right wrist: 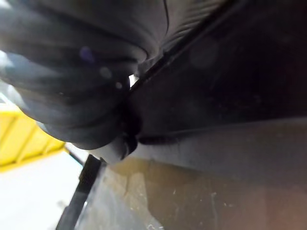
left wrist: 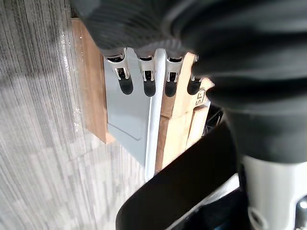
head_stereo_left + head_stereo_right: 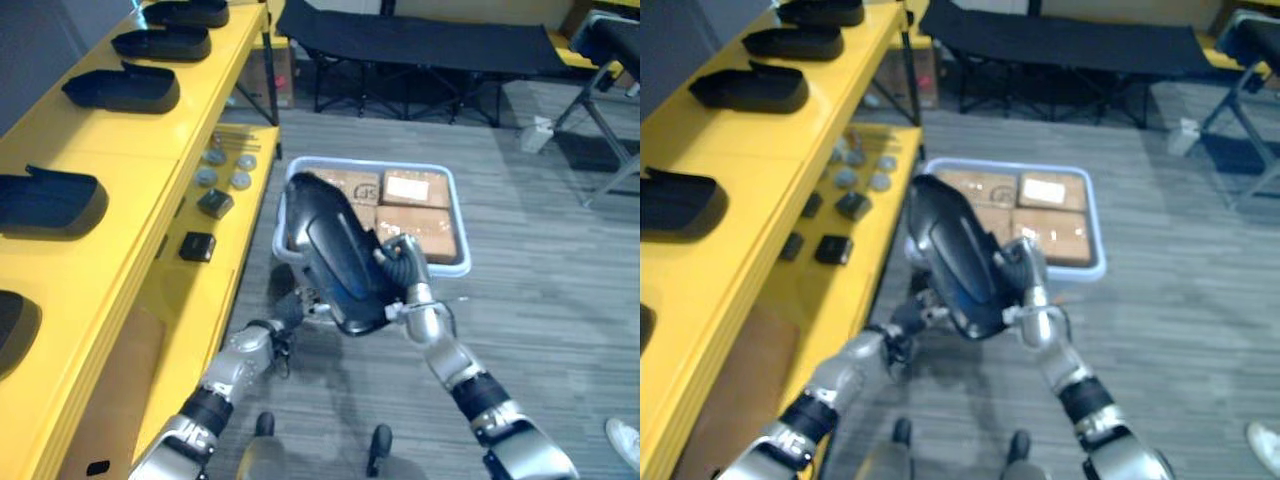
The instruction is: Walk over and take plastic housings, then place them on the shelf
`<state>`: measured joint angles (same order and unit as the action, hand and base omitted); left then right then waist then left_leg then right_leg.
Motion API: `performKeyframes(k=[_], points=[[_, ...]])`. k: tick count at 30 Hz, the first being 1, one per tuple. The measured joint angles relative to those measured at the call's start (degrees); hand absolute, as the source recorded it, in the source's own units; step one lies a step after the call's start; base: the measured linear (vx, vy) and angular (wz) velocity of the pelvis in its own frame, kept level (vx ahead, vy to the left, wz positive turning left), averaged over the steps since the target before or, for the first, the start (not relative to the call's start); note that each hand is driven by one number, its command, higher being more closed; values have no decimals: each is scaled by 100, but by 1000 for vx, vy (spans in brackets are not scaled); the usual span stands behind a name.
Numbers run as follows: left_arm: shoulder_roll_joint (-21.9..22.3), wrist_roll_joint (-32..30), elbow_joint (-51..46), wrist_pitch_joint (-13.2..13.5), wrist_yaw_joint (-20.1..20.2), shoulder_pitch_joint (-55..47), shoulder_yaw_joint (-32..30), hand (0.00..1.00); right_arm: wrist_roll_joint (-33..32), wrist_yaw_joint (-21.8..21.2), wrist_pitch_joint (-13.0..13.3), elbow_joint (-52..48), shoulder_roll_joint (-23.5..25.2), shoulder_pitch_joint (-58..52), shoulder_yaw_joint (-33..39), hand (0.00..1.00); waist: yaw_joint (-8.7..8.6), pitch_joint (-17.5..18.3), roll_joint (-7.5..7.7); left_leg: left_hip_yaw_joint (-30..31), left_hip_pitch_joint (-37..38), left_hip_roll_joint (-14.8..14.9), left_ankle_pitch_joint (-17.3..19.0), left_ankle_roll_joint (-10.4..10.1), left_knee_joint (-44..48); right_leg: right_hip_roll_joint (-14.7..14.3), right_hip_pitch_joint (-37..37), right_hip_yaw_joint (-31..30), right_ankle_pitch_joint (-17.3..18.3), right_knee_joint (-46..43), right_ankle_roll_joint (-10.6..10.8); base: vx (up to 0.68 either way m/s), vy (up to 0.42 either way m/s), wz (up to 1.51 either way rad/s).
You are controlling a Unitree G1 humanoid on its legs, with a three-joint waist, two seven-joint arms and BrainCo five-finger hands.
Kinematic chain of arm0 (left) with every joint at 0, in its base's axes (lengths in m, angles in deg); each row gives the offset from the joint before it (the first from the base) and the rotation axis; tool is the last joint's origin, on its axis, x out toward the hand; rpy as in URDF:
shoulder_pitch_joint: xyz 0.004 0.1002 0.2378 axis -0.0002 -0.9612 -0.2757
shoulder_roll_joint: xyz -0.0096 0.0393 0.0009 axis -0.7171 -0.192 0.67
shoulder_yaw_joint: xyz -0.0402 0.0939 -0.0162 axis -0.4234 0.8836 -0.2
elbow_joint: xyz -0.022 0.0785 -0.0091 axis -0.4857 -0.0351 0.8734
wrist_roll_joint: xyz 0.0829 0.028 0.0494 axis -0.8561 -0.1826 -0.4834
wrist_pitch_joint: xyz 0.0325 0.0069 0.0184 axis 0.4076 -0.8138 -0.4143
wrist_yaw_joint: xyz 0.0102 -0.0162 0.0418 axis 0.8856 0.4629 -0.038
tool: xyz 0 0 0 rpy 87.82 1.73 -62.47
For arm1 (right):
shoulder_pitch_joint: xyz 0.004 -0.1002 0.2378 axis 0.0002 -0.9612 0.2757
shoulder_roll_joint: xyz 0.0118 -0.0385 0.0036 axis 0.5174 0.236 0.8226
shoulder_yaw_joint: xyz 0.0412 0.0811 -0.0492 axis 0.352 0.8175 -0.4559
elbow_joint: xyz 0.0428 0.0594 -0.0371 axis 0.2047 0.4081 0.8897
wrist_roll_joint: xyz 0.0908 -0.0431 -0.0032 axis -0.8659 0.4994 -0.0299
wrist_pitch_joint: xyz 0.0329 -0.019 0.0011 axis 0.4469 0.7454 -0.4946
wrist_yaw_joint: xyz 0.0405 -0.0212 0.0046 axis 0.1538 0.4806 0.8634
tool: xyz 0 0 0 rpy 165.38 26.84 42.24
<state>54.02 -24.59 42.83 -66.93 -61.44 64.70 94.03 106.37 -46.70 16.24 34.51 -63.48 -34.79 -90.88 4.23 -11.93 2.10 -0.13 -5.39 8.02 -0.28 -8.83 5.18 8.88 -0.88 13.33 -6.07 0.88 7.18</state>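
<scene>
1. Black plastic housing (image 3: 335,250): held off the floor between the two hands, tilted, its rounded end up and away from the robot. It hangs over the near rim of the bin, just beside the yellow shelf.
2. Right hand (image 3: 400,262): its dark ribbed cover lies against the right flank of the held housing. It is clasped, though the housing hides the rest in the right wrist view as well.
3. Left hand (image 3: 925,310): under the lower left edge of the housing. In the left wrist view its fingers (image 2: 146,76) are straight and side by side, not curled round anything.
4. Pale grey bin (image 3: 459,225): stands on a cardboard box and holds cardboard boxes (image 3: 430,230) laid flat in one layer.
5. Yellow shelf (image 3: 120,160): runs along the robot's left. Its upper tier carries a row of further black housings (image 3: 125,90), well apart from one another.
6. Lower tier of the shelf: small black blocks (image 3: 197,245) and grey discs (image 3: 225,170) lie near the bin.
7. Black folding cot (image 3: 420,40): stands beyond the bin.
</scene>
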Motion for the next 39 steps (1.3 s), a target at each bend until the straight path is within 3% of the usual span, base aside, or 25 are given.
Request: performKeyframes(k=[6, 7, 10, 16, 31, 34, 39], points=[[159, 9, 144, 189, -313, 39, 207, 0, -3, -69, 0, 262, 144, 1, -143, 100, 0, 20, 24, 3, 39, 2, -40, -4, -91, -1, 4, 23, 1, -2, -1, 0, 0, 0], [194, 18, 229, 288, -412, 38, 216, 100, -5, -63, 0, 316, 168, 1, -143, 100, -2, 25, 32, 3, 41, 1, -46, -5, -98, -1, 4, 24, 1, -2, -1, 0, 0, 0], [303, 163, 295, 572, -747, 36, 213, 100, -15, 3, 0, 447, 238, 3, -145, 100, -5, 33, 47, -2, 122, -1, -108, -4, -210, 0, 23, 30, 1, -2, -1, 0, 0, 0], [401, 445, 367, 1211, -1038, 34, 195, 100, -26, 255, 109, 515, 335, 3, -138, 100, -13, 41, 58, 1, 239, -3, -176, -9, -358, 3, 94, 50, 8, 8, -6, 0, 0, 0], [624, 431, 318, 1518, -1651, 12, 146, 100, -242, 449, 454, 566, 495, -44, -115, 100, -30, 124, 179, -49, 450, -1, -264, -14, -578, 3, 198, 42, 8, 69, -5, 0, 0, 0], [625, -33, 165, 1734, -1807, -55, 111, 100, -249, 471, 624, 544, 517, -49, -89, 100, -35, 182, 162, -53, 455, 10, -263, -15, -590, 4, 203, 43, 8, 89, -5, 0, 0, 0], [632, -513, -236, 1762, -1946, -218, -74, 100, -272, 498, 868, 400, 545, -99, -81, 100, -33, 185, 156, -62, 468, 18, -263, -16, -591, 4, 218, 43, 7, 117, -5, 0, 0, 0]])
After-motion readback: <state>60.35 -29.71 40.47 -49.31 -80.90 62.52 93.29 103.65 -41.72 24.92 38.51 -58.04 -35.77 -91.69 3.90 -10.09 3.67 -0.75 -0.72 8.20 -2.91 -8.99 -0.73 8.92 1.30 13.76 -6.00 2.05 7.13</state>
